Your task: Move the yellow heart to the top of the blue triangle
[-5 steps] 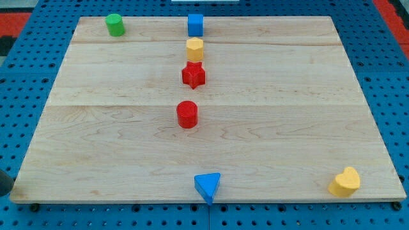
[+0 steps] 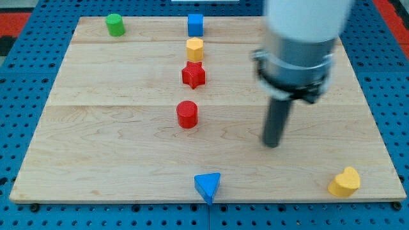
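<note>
The yellow heart (image 2: pixel 345 183) lies near the board's bottom right corner. The blue triangle (image 2: pixel 208 186) sits at the bottom edge, middle of the view. My tip (image 2: pixel 273 144) is on the board between them, up and left of the heart and up and right of the triangle, touching neither.
A red cylinder (image 2: pixel 187 114) stands mid-board, with a red star (image 2: pixel 193 75), a yellow hexagon block (image 2: pixel 195 48) and a blue cube (image 2: pixel 195 25) in a column above it. A green cylinder (image 2: pixel 115 24) is at the top left. The wooden board (image 2: pixel 96 147) lies on blue pegboard.
The arm has come into view from the top right; my tip is now moving, right of centre. No block has moved.
</note>
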